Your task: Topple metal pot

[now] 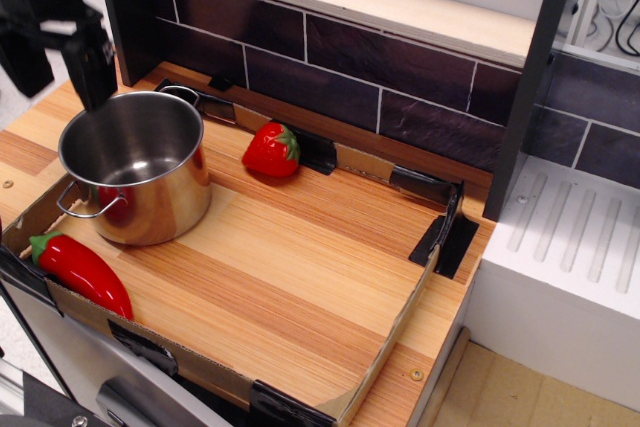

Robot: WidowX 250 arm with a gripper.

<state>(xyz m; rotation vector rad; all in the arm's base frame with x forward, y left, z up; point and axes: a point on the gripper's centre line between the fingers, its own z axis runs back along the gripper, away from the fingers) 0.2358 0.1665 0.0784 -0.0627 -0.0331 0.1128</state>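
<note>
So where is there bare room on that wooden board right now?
The broad right and front stretch of the wooden board is free, from the shiny steel pot and red toy strawberry to the cardboard edge. The left corner is crowded: pot, glossy red pepper, black claw above.

Toy strawberry [271, 150] near dark tiled backsplash [400, 82], red pepper [82, 273] at wooden counter [300, 267] front-left edge

Metal pot [137, 169]: shiny stainless steel, two wire loop handles, upright, empty, at the wooden board's left end.
</note>
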